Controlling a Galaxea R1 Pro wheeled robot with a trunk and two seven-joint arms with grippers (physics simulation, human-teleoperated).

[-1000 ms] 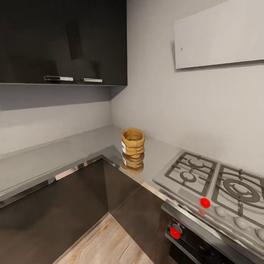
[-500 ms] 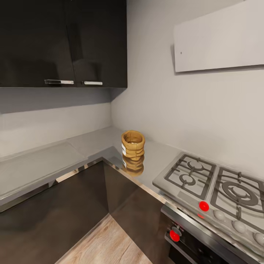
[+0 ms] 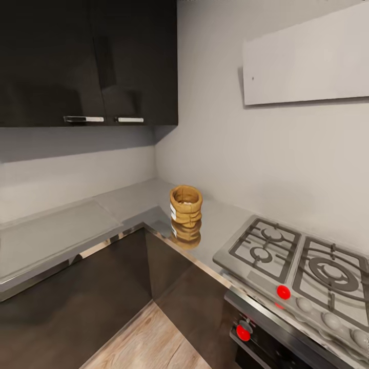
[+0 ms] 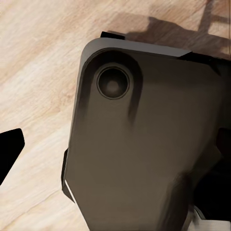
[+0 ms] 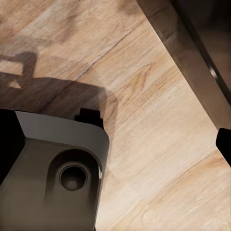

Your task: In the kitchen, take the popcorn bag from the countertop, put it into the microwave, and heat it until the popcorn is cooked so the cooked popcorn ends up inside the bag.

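Head view: popcorn bag on countertop.

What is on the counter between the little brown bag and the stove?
Nothing. In the head view, only bare grey countertop lies between the popcorn bag and the stove.

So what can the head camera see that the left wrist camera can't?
The head view has the popcorn bag standing upright on the countertop in the corner, dark wall cabinets above, and a gas hob with red knobs to its right. The left wrist view instead looks down at the robot's dark base. Both take in the wooden floor.
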